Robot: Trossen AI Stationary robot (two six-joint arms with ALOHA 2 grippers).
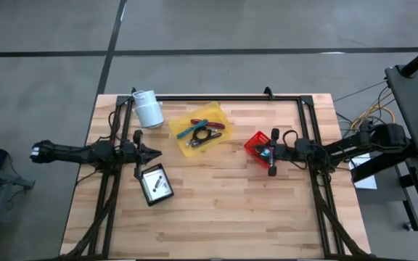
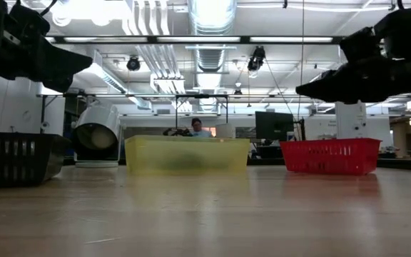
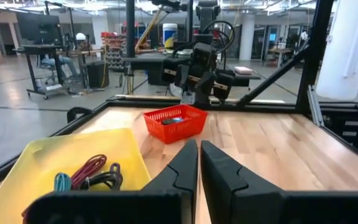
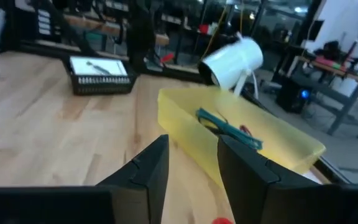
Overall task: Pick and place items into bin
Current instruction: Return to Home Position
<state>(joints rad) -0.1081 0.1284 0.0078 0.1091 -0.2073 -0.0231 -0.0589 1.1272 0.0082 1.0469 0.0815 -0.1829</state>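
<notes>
A yellow tray (image 1: 200,129) at the table's far middle holds a teal bundled cable, a red-magenta piece (image 1: 216,125) and black looped pieces (image 3: 101,179). A black bin (image 1: 156,185) left of the middle holds a white card with black print (image 4: 98,66). A red basket (image 1: 257,147) stands right of the middle, with small dark and blue pieces inside (image 3: 174,120). My left gripper (image 1: 153,152) hangs shut and raised between the yellow tray and the black bin. My right gripper (image 1: 273,152) is open, raised above the red basket's right edge.
A white cylindrical roll (image 1: 148,109) lies on its side at the far left, beside the yellow tray. A black frame (image 1: 216,97) runs along the far edge and both sides. Bare wood (image 1: 223,210) fills the near half. A person (image 2: 195,127) sits in the room behind.
</notes>
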